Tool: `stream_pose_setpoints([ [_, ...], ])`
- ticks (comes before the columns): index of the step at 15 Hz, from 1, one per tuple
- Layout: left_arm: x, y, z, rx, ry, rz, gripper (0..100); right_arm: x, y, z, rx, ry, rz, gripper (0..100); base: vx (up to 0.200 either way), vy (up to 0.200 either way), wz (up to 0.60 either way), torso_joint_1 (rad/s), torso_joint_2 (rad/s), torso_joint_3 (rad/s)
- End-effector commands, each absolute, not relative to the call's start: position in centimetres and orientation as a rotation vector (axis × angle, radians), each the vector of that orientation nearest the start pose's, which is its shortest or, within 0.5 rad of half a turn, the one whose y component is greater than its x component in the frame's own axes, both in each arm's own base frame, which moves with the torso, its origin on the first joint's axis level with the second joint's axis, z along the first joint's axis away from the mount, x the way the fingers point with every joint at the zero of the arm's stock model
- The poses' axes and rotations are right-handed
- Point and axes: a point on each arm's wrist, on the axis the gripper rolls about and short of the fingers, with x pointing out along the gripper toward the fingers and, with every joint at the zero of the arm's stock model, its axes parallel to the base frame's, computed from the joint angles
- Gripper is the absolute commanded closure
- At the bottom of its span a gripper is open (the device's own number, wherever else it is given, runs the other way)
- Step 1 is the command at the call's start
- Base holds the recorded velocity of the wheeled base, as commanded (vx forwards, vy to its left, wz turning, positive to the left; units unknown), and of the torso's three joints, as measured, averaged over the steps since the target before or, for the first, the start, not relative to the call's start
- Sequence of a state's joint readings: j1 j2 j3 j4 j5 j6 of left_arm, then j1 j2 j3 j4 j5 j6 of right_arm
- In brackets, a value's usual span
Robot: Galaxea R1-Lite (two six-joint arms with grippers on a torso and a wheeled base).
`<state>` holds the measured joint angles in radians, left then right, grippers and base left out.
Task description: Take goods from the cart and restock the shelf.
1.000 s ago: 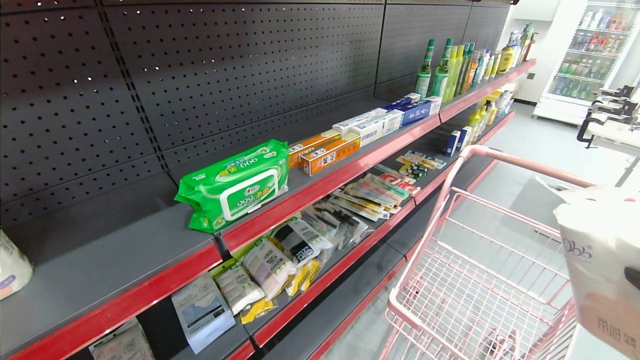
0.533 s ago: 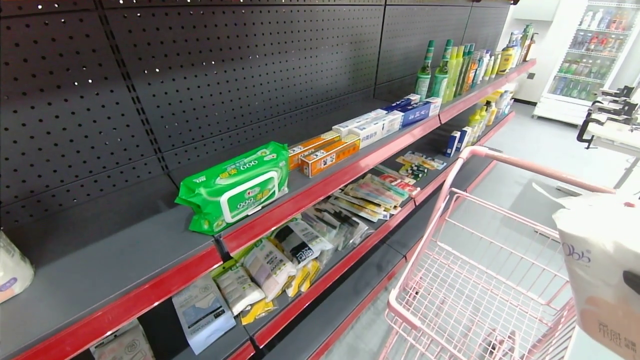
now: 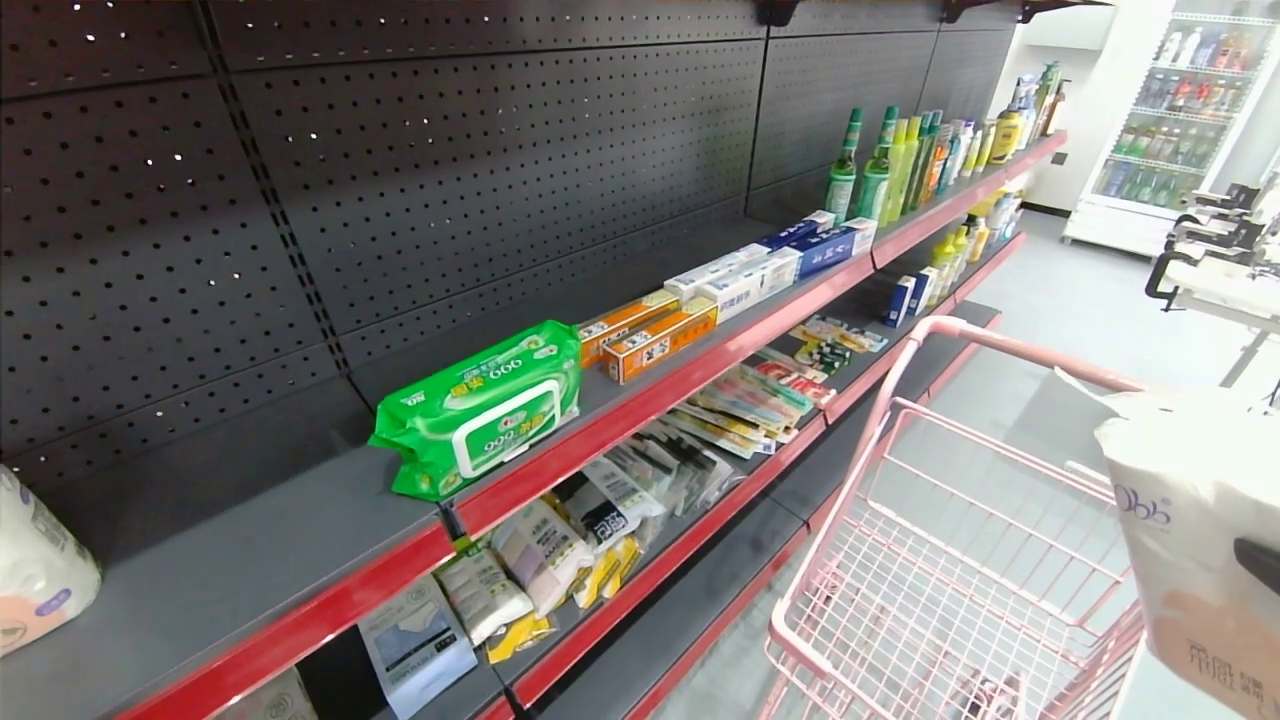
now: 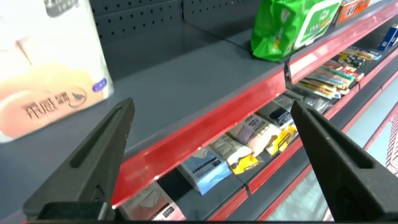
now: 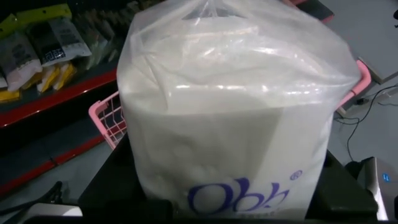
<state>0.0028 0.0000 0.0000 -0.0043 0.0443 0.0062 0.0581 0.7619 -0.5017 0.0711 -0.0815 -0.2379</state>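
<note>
The shelf is flat dark grey sheet metal with a glossy red front lip, backed by a black pegboard of evenly punched holes. To its right stands the cart, a pink wire grid basket with a round tubular handle.

The tissue pack is a tall, soft-cornered block of white paper in clear, crinkled, shiny film with blue lettering and a peach band low down. It is held up at the cart's right side, well apart from the shelf. The right end effector is clamped on it, a black finger pressing each flank.

A like shelved pack rests at the shelf's far left. Farther along lies a green wipes pack, a pillowy glossy pouch with a white oval lid, then long orange cardboard boxes, then slim green bottles upright. Flat plastic pouches lean on the tier below.

The left end effector hangs before the shelf lip, its two matte black wedge fingers wide apart around nothing
</note>
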Motion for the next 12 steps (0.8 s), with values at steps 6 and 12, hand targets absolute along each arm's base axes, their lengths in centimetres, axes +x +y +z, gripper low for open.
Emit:
stream_pose_setpoints([
  [6, -2.28, 0.09, 7.58, 0.006, -0.003, 0.048, 0, 7.44, 0.25, 20.09, -0.261, 0.358, 0.022, 100, 0.0, 0.0, 0.0, 0.164, -0.35, -0.195],
  [12, -2.28, 0.09, 7.6, 0.006, -0.004, 0.048, 0, 7.66, 0.3, 20.18, -0.262, 0.362, 0.027, 100, 0.0, 0.0, 0.0, 0.154, -0.33, -0.18],
])
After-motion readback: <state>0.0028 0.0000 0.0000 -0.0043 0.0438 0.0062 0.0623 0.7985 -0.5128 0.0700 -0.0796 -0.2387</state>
